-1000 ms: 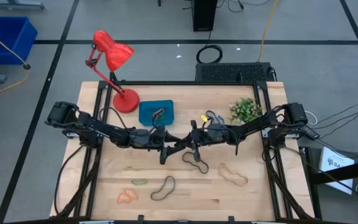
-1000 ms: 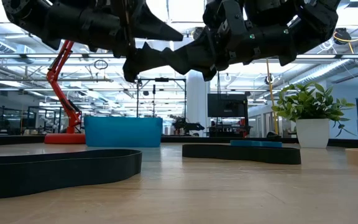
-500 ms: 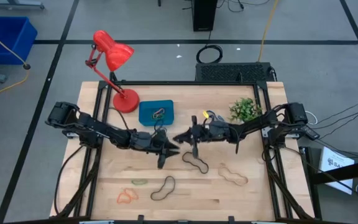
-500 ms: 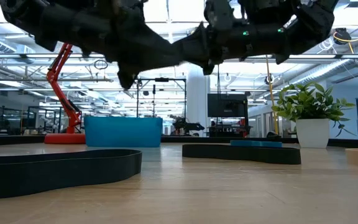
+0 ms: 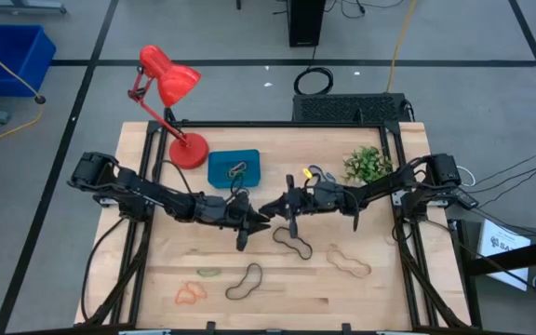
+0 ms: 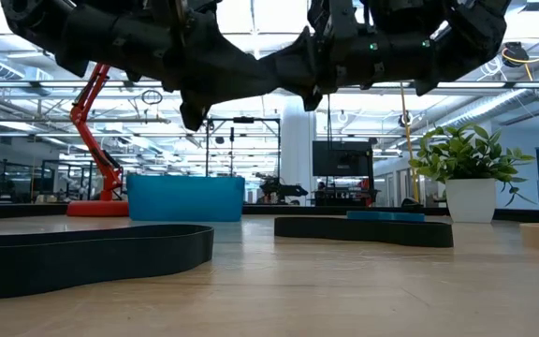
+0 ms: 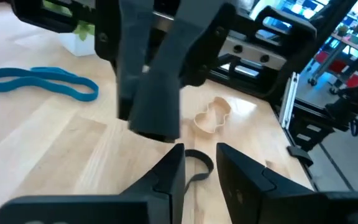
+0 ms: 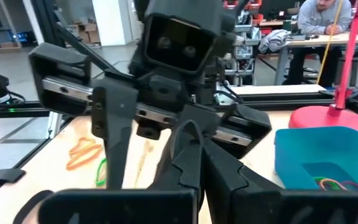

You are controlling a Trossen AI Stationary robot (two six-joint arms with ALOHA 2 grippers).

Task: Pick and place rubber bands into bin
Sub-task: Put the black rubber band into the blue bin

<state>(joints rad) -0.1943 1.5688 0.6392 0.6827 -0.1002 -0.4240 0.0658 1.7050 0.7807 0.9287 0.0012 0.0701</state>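
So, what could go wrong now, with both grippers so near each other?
The left gripper and the shut right gripper meet almost tip to tip over the table, so they may collide. A black rubber band lies just beside them; a low finger could drag it away from the bin.

bin (image 5: 234,168) behind rubber bands (image 5: 293,242), beside lamp (image 5: 169,105)

Two matte-black jointed arms (image 5: 156,195) trailing black cables, with blunt wedge-shaped jaws.
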